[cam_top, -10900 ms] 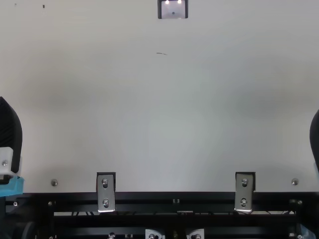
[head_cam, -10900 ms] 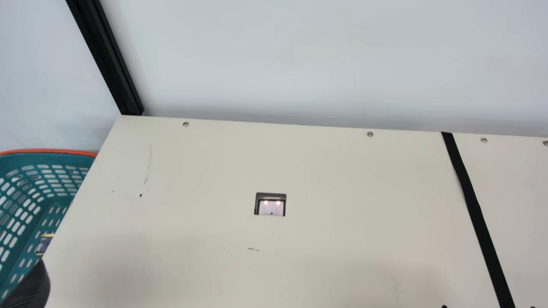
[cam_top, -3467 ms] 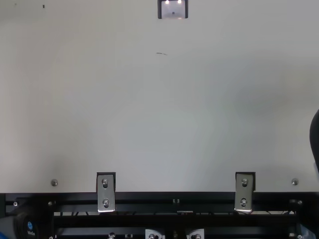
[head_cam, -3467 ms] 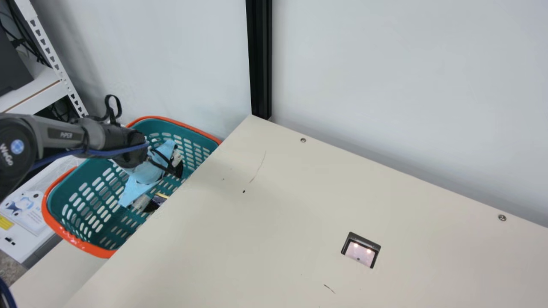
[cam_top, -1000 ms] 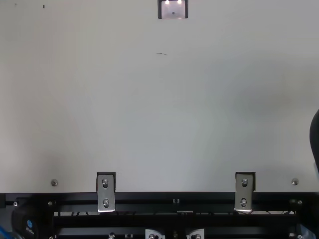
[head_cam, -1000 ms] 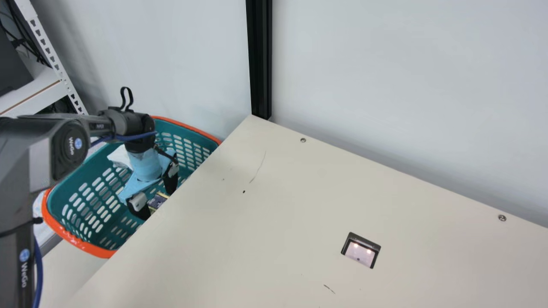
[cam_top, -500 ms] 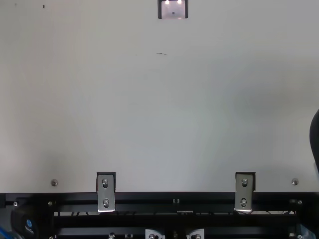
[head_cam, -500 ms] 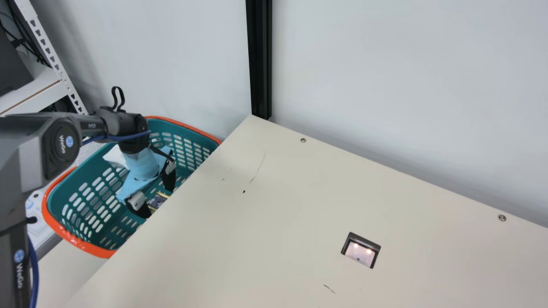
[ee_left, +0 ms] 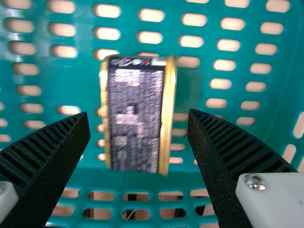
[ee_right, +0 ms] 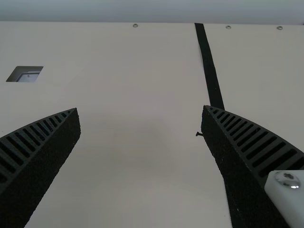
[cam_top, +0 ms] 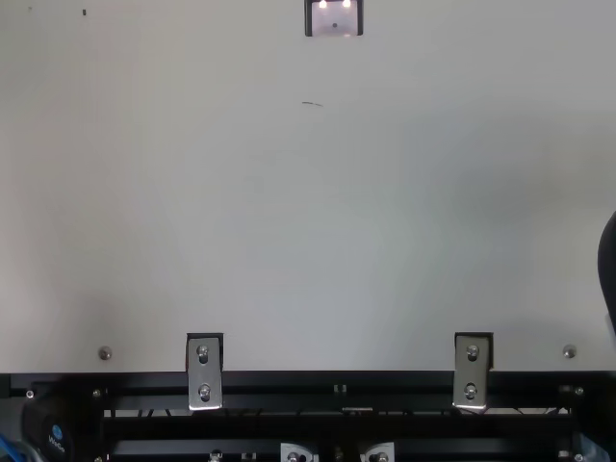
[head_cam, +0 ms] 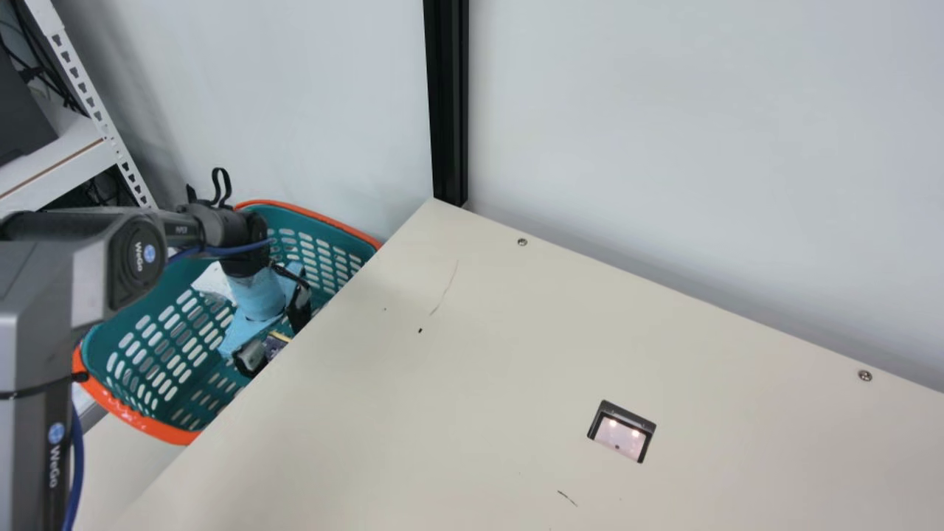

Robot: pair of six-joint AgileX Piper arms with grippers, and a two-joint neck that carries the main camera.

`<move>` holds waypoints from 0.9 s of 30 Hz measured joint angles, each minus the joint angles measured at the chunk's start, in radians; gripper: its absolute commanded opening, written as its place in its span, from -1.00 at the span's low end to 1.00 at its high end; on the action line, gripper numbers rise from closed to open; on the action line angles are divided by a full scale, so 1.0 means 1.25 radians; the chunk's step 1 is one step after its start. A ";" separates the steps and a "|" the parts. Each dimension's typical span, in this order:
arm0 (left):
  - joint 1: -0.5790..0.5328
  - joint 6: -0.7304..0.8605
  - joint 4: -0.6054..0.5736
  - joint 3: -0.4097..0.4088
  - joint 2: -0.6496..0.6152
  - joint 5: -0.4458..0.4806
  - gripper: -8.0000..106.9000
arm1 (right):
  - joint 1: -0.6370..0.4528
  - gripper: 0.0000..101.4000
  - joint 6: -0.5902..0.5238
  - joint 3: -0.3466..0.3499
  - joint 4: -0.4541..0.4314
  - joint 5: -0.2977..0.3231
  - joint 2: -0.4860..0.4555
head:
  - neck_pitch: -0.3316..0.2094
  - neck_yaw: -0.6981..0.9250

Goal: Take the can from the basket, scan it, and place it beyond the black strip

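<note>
Down in the teal basket with its orange rim, my left gripper stands open over the can, partly hidden by the table edge. In the left wrist view the can, dark-labelled with gold ends, lies on the basket floor, framed by the spread fingers of the left gripper and not gripped. A finger of my right gripper shows at the top view's right edge. The right wrist view has the right gripper open over the table, the black strip partly behind one finger.
The scanner window is set into the cream table. A black post stands at the table's back corner, and a white shelf rack is behind the basket at the left.
The camera turned toward the basket since the oldest picture. My left arm went into the basket and its gripper opened; over the last half second it shifted slightly rightward and lower. The right arm kept still.
</note>
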 measured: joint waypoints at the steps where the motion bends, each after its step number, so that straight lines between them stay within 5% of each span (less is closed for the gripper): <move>1: 0.000 0.000 0.000 -0.004 0.006 -0.002 0.71 | 0.000 1.00 0.000 0.000 0.000 0.000 0.000 | 0.000 0.000; 9: 0.007 0.012 -0.008 -0.047 0.056 0.004 0.71 | 0.000 1.00 0.000 0.000 0.000 0.000 0.000 | 0.000 0.000; 10: 0.011 0.017 -0.009 -0.055 0.062 0.008 -0.68 | 0.000 1.00 0.000 0.000 0.000 0.000 0.000 | 0.000 0.000; 19: 0.023 0.065 -0.034 -0.102 0.094 0.033 -0.68 | 0.000 1.00 0.000 0.000 0.002 0.000 0.000 | 0.000 0.000; 27: 0.020 0.089 -0.049 -0.039 0.018 0.001 -0.68 | 0.000 1.00 0.000 0.000 0.002 0.000 0.000 | -0.004 0.000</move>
